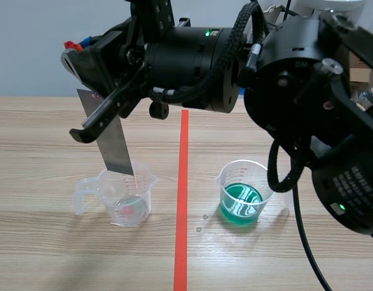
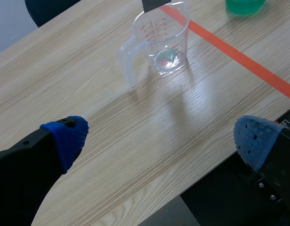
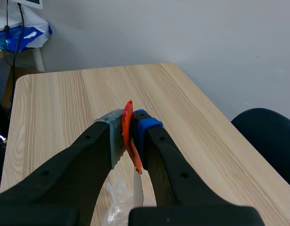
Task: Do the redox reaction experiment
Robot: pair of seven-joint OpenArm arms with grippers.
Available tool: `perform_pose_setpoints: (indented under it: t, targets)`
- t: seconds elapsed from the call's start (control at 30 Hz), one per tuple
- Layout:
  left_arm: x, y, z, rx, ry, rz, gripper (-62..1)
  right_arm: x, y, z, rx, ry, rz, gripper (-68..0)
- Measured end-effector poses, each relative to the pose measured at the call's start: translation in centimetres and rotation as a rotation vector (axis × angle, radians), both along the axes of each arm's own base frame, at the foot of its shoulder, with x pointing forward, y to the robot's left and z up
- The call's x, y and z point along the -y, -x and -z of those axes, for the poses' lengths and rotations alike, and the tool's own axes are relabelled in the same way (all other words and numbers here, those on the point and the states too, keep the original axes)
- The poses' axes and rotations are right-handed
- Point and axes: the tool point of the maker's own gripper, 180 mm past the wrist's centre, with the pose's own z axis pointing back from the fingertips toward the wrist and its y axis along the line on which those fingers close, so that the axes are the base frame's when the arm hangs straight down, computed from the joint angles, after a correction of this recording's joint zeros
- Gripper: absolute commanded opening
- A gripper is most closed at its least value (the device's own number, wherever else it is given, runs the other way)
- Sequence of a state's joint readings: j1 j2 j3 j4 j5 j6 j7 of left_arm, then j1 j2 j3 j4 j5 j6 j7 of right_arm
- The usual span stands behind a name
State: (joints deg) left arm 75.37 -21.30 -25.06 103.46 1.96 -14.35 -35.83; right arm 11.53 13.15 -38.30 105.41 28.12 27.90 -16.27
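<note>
My right gripper point(image 1: 77, 51) reaches across from the right and is shut on an orange-red piece at the top of a grey metal strip point(image 1: 114, 142). The strip hangs down with its lower end just over the mouth of the clear handled measuring cup point(image 1: 129, 197), left of the red line. In the right wrist view the gripper point(image 3: 128, 134) pinches the orange-red piece, the strip point(image 3: 137, 190) edge-on below it, and the clear cup point(image 3: 117, 202) lies below. A cup of green liquid point(image 1: 242, 194) stands right of the line. My left gripper point(image 2: 161, 136) hangs open over the table's near edge, well short of the clear cup point(image 2: 159, 44).
A red tape line point(image 1: 182, 200) runs down the table between the two cups. The right arm's bulky body point(image 1: 307, 91) fills the upper right of the scene view. A dark chair point(image 3: 272, 136) stands beyond the table's far edge.
</note>
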Motion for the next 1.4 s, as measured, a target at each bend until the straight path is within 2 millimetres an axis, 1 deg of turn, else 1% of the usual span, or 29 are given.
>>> perform_pose_setpoints:
  t: [0.1,0.3,0.37,0.53,0.57,0.7,0.77,1.07,1.27,1.4]
  targets:
    - [0.0,0.0,0.0,0.0,0.0,0.0,1.4,0.5,0.1,-0.1,0.002,-0.015,-0.006,-66.9]
    - [0.0,0.0,0.0,0.0,0.0,0.0,1.4,2.0,-0.1,0.7,0.002,0.007,-0.002,-66.9]
    - [0.0,0.0,0.0,0.0,0.0,0.0,1.4,2.7,-0.1,0.4,-0.01,-0.004,-0.001,-66.9]
    - [0.0,0.0,0.0,0.0,0.0,0.0,1.4,5.0,-0.6,-1.3,0.032,-0.025,0.041,-66.9]
    - [0.0,0.0,0.0,0.0,0.0,0.0,1.4,5.6,-0.7,-1.3,0.032,-0.027,0.053,-66.9]
    - [0.0,0.0,0.0,0.0,0.0,0.0,1.4,7.6,-0.7,-0.6,0.024,0.003,0.102,-66.9]
    - [0.0,0.0,0.0,0.0,0.0,0.0,1.4,8.5,-0.6,-0.5,0.029,0.009,0.118,-66.9]
    - [0.0,0.0,0.0,0.0,0.0,0.0,1.4,12.0,0.5,-0.8,0.043,0.038,0.152,-66.9]
    - [0.0,0.0,0.0,0.0,0.0,0.0,1.4,14.6,0.6,-0.3,0.022,0.062,0.187,-66.9]
    - [0.0,0.0,0.0,0.0,0.0,0.0,1.4,16.0,0.6,-0.9,0.041,0.064,0.203,-66.9]
